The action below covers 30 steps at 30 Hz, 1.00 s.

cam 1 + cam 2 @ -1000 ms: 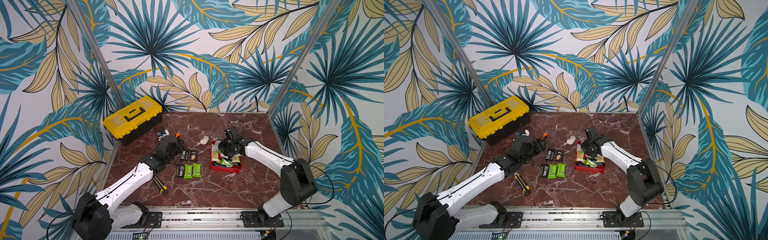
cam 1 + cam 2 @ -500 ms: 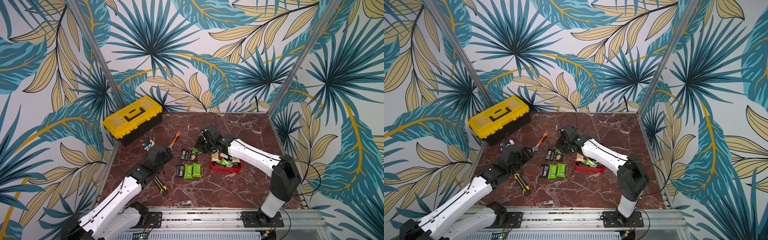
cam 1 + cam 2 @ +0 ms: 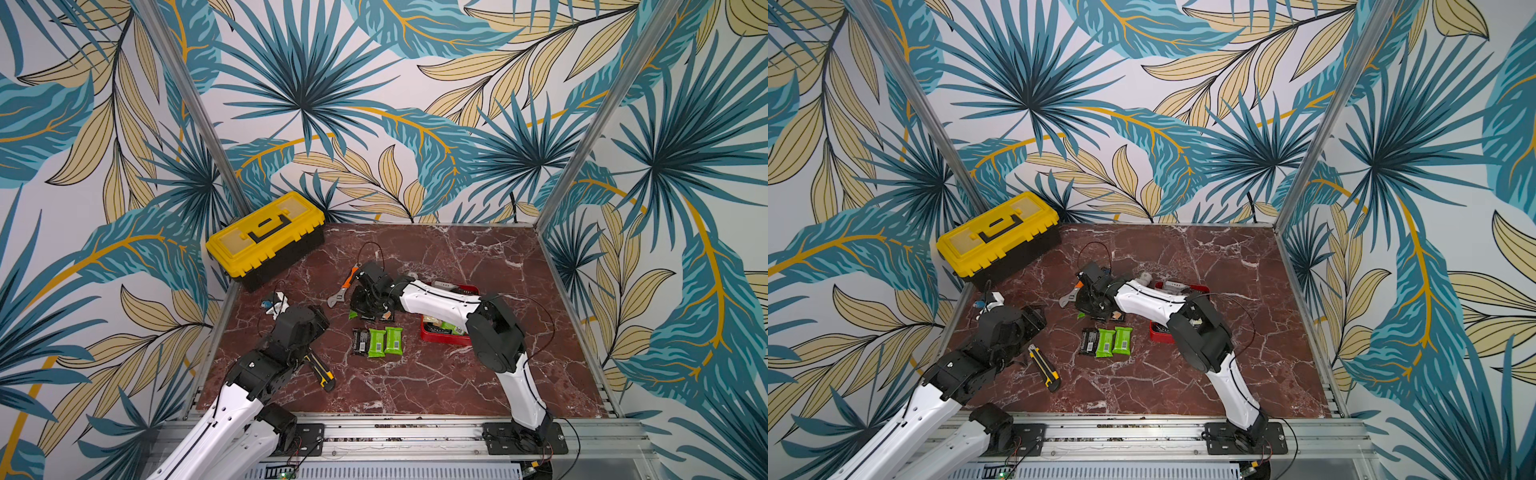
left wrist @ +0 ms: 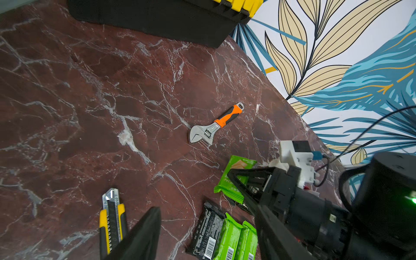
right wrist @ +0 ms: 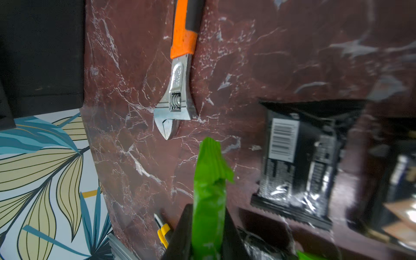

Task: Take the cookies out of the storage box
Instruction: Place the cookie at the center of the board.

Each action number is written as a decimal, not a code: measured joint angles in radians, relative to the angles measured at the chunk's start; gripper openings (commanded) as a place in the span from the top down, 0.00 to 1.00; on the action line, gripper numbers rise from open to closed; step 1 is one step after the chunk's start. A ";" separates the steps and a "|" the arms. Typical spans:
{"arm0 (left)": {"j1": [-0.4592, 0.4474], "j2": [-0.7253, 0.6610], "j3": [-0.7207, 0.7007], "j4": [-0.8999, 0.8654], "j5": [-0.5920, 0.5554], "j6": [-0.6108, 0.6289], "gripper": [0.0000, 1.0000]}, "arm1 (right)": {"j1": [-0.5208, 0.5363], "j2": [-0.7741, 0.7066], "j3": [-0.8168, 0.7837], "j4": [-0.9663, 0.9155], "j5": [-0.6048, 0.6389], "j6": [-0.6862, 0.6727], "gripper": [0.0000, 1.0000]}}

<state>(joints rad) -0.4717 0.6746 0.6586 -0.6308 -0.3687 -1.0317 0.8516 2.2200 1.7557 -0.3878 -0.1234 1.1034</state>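
Gripping green cookie packet (image 5: 209, 180) edge-on in right gripper (image 5: 208, 225), clenched tight. Best lowered flat beside black packet (image 5: 292, 157) just alongside, clear of wrench (image 5: 177, 96) ahead, then released. Storage box (image 3: 440, 337) back behind the wrist, more cookies (image 3: 451, 328) inside. Left gripper (image 4: 207, 213) spread open, empty. Only barcodes showing; print too blurred to read.

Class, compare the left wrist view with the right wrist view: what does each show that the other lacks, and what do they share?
Left wrist only: the right gripper seen from outside, and all of the row of three packets, one black, two green.
Right wrist only: the barcode of the black packet nearest the wrench.
Shared: the wrench, knife, toolbox, marble table, and the green packet pinched in the right fingers.
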 measured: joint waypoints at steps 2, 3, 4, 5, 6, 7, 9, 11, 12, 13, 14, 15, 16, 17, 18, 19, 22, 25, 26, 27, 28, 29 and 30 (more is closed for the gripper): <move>0.002 -0.008 0.000 -0.008 -0.006 0.011 0.28 | 0.003 0.043 0.041 0.002 -0.007 0.007 0.83; 0.002 -0.011 0.000 -0.011 -0.010 0.014 0.28 | 0.004 0.062 0.059 0.005 -0.010 0.010 0.82; 0.003 -0.014 0.000 -0.015 -0.013 0.019 0.28 | 0.004 0.080 0.076 0.006 -0.013 0.011 0.82; 0.004 -0.016 0.000 -0.018 -0.014 0.023 0.28 | 0.004 0.100 0.094 0.007 -0.016 0.011 0.80; 0.005 -0.018 0.000 -0.019 -0.016 0.028 0.28 | 0.004 0.114 0.107 0.008 -0.017 0.012 0.79; 0.006 -0.019 0.000 -0.019 -0.017 0.033 0.27 | 0.004 0.129 0.119 0.008 -0.018 0.011 0.77; 0.008 -0.020 0.000 -0.019 -0.017 0.040 0.27 | 0.004 0.143 0.128 0.004 -0.019 0.011 0.75; 0.009 -0.020 0.000 -0.019 -0.017 0.045 0.27 | 0.004 0.143 0.129 -0.006 -0.019 0.011 0.69; 0.009 -0.020 0.000 -0.019 -0.017 0.049 0.27 | 0.004 0.143 0.129 -0.007 -0.017 0.010 0.67; 0.009 -0.020 0.000 -0.019 -0.017 0.052 0.27 | 0.004 0.143 0.128 -0.007 -0.014 0.007 0.65; 0.009 -0.020 0.000 -0.019 -0.017 0.055 0.27 | 0.004 0.143 0.127 -0.010 -0.011 0.003 0.63; 0.010 -0.020 0.000 -0.018 -0.017 0.057 0.27 | 0.004 0.142 0.120 -0.011 -0.004 -0.001 0.61; 0.010 -0.020 0.000 -0.018 -0.017 0.058 0.27 | 0.003 0.138 0.111 -0.017 0.002 -0.005 0.60; 0.011 -0.020 0.000 -0.017 -0.017 0.060 0.27 | 0.003 0.134 0.104 -0.023 0.008 -0.009 0.59; 0.011 -0.019 0.000 -0.016 -0.016 0.061 0.27 | 0.003 0.124 0.093 -0.028 0.012 -0.014 0.58; 0.011 -0.018 0.000 -0.013 -0.016 0.064 0.27 | 0.003 0.111 0.081 -0.039 0.024 -0.021 0.58; 0.013 -0.007 0.000 0.003 -0.008 0.080 0.27 | 0.002 0.053 0.042 -0.069 0.051 -0.040 0.57; 0.014 0.010 0.000 0.038 0.017 0.103 0.27 | 0.001 -0.034 -0.002 -0.091 0.081 -0.060 0.57; 0.014 0.016 0.000 0.050 0.027 0.109 0.27 | 0.000 -0.066 -0.018 -0.093 0.090 -0.067 0.57; 0.014 0.024 0.000 0.067 0.040 0.120 0.27 | 0.000 -0.104 -0.037 -0.098 0.102 -0.075 0.57; 0.014 0.034 0.000 0.082 0.053 0.128 0.27 | 0.000 -0.145 -0.058 -0.105 0.114 -0.084 0.57; 0.015 0.044 0.000 0.095 0.064 0.135 0.27 | -0.001 -0.181 -0.077 -0.113 0.126 -0.091 0.57; 0.015 0.058 0.000 0.106 0.077 0.143 0.27 | -0.003 -0.221 -0.099 -0.121 0.139 -0.099 0.57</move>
<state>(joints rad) -0.4568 0.7322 0.6586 -0.5247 -0.2916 -0.8883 0.8490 1.9987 1.6569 -0.5087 0.0154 1.0046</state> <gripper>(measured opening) 0.728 0.427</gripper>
